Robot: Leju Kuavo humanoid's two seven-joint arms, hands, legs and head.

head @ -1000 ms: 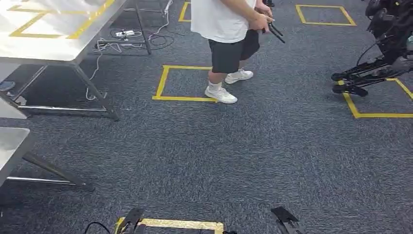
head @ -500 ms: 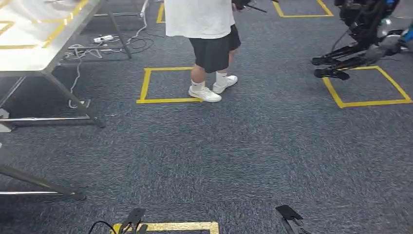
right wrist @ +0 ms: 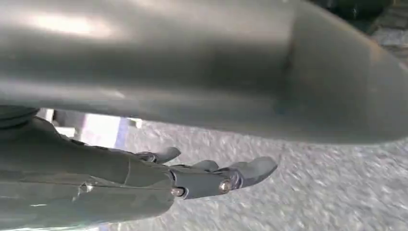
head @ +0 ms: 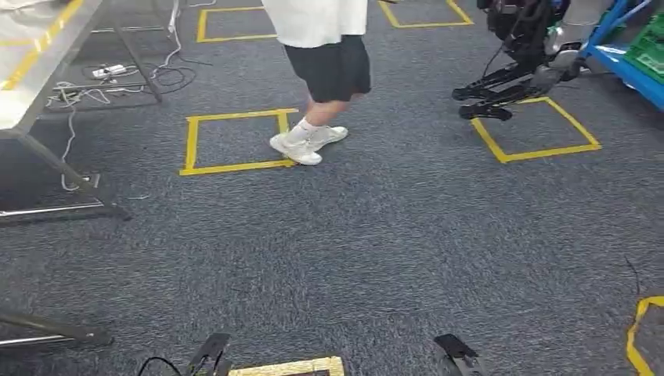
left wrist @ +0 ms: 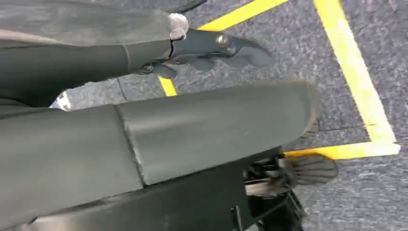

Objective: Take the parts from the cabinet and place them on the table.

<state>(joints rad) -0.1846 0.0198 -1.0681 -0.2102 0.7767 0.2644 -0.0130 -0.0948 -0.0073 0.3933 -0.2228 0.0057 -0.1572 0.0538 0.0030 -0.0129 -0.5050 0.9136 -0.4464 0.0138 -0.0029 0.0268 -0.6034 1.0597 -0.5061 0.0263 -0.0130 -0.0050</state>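
Observation:
My left hand [left wrist: 216, 48] hangs beside my body above grey carpet, its fingers stretched out and holding nothing. In the right wrist view my right hand [right wrist: 216, 178] also hangs with its fingers extended and nothing in them. A silver table [head: 31, 70] with yellow tape lines stands at the far left in the head view. At the far right edge is a blue frame [head: 618, 59] with a green crate [head: 650, 43] on it. I can make out no parts.
A person in a white shirt and black shorts stands ahead, their white shoes [head: 297, 145] beside a yellow tape square [head: 235, 141]. Another dark legged robot [head: 517, 47] stands at a second square [head: 536, 129]. Cables and a power strip [head: 110, 72] lie under the table.
The camera has turned right, so the whole scene has slid left. The blue frame with the green crate has come into view, and the table has moved towards the left edge.

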